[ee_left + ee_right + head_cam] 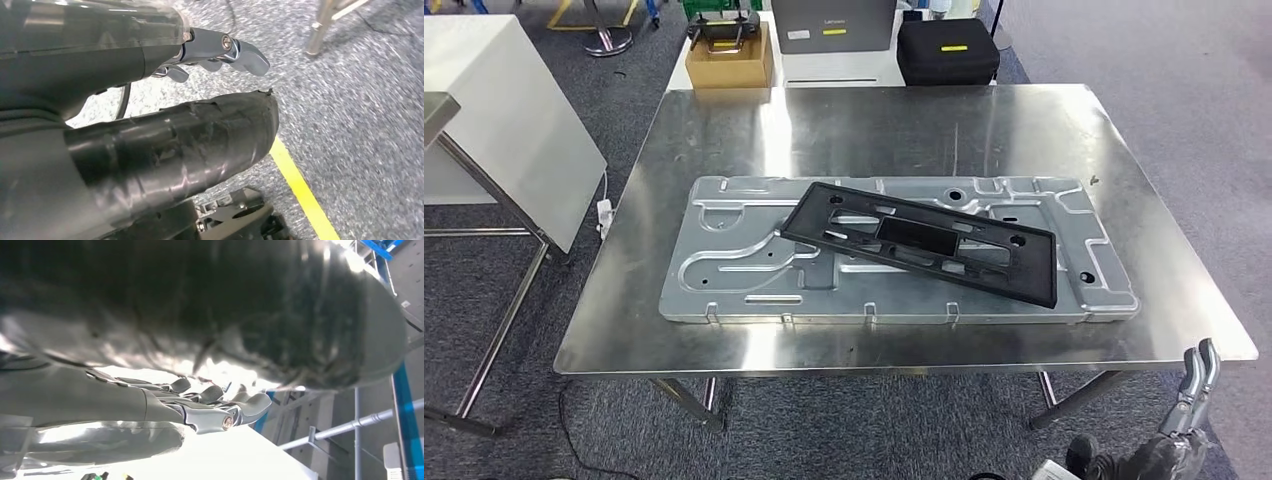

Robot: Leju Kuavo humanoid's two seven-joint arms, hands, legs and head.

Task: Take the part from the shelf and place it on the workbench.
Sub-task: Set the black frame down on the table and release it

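Frame (921, 240) on plate (744, 270), both on the workbench (874, 120).

The black plastic frame lay tilted across the silver stamped plate at the centre of the head view. The right hand (1194, 385) hung at the lower right of that view, below the workbench edge, fingers straight and apart, holding nothing. The left hand (220, 50) was over grey carpet (360, 100) near a yellow floor line (300, 190), fingers extended, empty.
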